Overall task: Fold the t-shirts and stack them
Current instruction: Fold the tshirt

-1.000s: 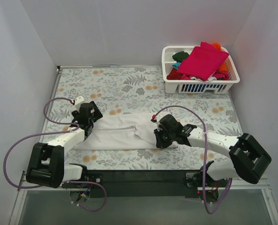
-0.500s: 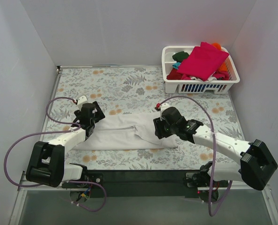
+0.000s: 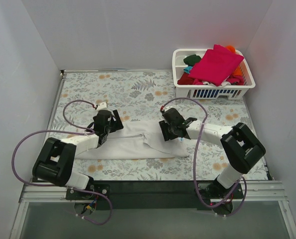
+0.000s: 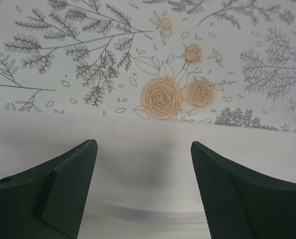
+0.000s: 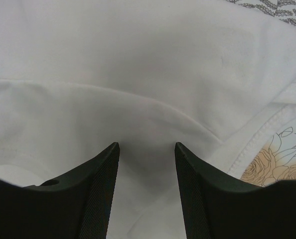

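- The left claw (image 4: 143,164) stands with its two dark fingers (image 4: 63,189) well apart and nothing between them.
- Straight under it lies the white t-shirt (image 4: 148,149), smooth and flat. Whether the fingertips touch the fabric cannot be told.
- Just ahead of the fingertips the shirt's edge runs crosswise, and past it the flowered table cover (image 4: 163,50) shows, with orange roses right in front of the gap.
- The right claw (image 5: 147,169) has its fingers (image 5: 100,199) parted too, narrower than the left pair and gripping nothing.
- Beneath and ahead of it is the same white shirt (image 5: 138,74), with a soft crease curving across in front of the tips.
- To its right a stitched hem runs slantwise, and a corner of the flowered cover (image 5: 282,167) shows beyond that.
- From above, the left claw (image 3: 108,124) sits at the left end of the white t-shirt (image 3: 133,142) and the right claw (image 3: 169,130) over its right part. The shirt stretches between them as a long folded strip on the table (image 3: 138,89).
- Far beyond the right claw, at the table's back right corner, stands a white slatted basket (image 3: 213,92).
- A magenta t-shirt (image 3: 215,64) lies on top of the pile in it, with dark green (image 3: 192,59), red (image 3: 187,79) and orange (image 3: 231,49) shirts around it.
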Controlling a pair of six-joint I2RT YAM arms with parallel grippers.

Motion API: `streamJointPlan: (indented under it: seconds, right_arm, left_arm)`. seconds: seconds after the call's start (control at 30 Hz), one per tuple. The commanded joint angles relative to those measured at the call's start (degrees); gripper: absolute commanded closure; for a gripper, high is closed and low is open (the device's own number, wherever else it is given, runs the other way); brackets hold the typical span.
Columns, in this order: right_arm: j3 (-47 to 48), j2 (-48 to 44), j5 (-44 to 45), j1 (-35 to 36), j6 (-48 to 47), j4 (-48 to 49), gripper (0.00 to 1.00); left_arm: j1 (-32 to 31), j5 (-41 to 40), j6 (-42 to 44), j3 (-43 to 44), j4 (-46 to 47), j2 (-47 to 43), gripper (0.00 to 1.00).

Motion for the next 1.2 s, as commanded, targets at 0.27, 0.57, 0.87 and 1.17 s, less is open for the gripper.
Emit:
streamJointPlan:
  seconds: [0.27,0.57,0.87,1.17]
  right_arm:
    - [13.46,14.29,-0.81,-3.38,-2.81,2.47,0.56]
    - [32.62,29.49,-6.08,-6.90,-7.30,-1.47,0.56]
    - [59.68,45.15,-11.96,-10.76,-8.53,-9.30,0.54]
    - [75.71,48.51,-20.58,-12.53,-13.01,-10.46,0.53]
  left_arm:
    - [-0.95,1.52,-5.32,4.68,-4.65,9.48,0.30]
    - [-1.03,1.97,-9.37,1.78,-7.37,8.97,0.30]
    - [-0.95,1.43,-13.58,-5.08,-10.71,-4.21,0.29]
    - [-1.03,7.67,-14.03,-3.32,-13.61,-15.81,0.29]
